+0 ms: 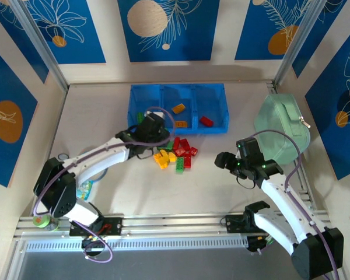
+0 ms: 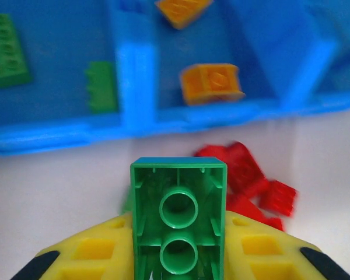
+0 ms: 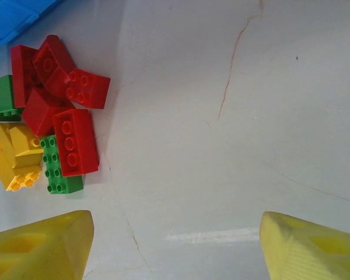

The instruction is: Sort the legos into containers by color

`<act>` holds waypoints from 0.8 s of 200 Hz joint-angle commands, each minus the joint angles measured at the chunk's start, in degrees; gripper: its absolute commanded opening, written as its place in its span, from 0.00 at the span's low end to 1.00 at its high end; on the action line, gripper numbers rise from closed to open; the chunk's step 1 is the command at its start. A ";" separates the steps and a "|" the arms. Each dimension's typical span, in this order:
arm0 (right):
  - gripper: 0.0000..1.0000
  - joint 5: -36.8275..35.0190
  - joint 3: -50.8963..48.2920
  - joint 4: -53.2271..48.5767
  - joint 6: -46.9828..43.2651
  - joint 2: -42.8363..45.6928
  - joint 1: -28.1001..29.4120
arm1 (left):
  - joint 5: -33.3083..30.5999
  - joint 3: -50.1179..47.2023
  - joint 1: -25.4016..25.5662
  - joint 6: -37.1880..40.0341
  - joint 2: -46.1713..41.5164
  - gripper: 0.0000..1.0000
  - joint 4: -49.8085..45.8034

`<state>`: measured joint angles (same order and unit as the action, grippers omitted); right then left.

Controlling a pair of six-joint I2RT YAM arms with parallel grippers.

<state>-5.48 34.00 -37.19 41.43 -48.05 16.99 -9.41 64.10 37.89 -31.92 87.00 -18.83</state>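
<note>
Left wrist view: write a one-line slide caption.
Left end effector grips a green brick near the blue tray.

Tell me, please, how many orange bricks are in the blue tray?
2, both in the middle compartment: one orange brick at the back, one near the front. The left arm covers part of the tray, so more may hide.

Blue leaf-print wall panels [image 1: 169, 29]; pale cracked tabletop [image 3: 233, 116].
</note>
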 commanded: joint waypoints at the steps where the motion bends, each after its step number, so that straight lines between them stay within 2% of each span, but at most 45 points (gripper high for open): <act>1: 0.75 1.63 -0.40 -0.06 1.15 0.94 1.06 | 2.97 2.45 -3.55 2.38 1.73 0.27 -0.68; 52: 0.75 1.08 -0.86 -0.43 1.54 0.75 2.69 | 5.50 9.90 -11.50 4.15 8.76 0.27 -1.08; 83: 0.75 1.00 -0.97 0.14 2.49 0.64 4.04 | 2.44 15.23 -12.99 6.84 14.65 0.28 -2.90; 123: 0.74 -0.44 0.12 -1.00 2.78 0.33 6.31 | 2.79 21.59 -15.16 8.02 21.43 0.33 -5.45; 133: 0.74 -0.82 0.31 -1.28 2.86 0.33 6.77 | 2.94 22.54 -15.51 8.11 21.99 0.42 -5.67; 148: 0.74 -1.11 0.49 -1.39 2.98 0.30 7.26 | 2.35 23.67 -15.62 8.44 22.24 0.68 -6.29; 160: 0.74 -1.20 0.50 -1.31 3.13 0.32 7.61 | 2.08 23.76 -15.57 8.37 21.62 0.75 -6.70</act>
<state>-5.98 33.87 -37.21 43.57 -48.05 23.79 -6.48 85.17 23.09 -24.45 109.36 -23.22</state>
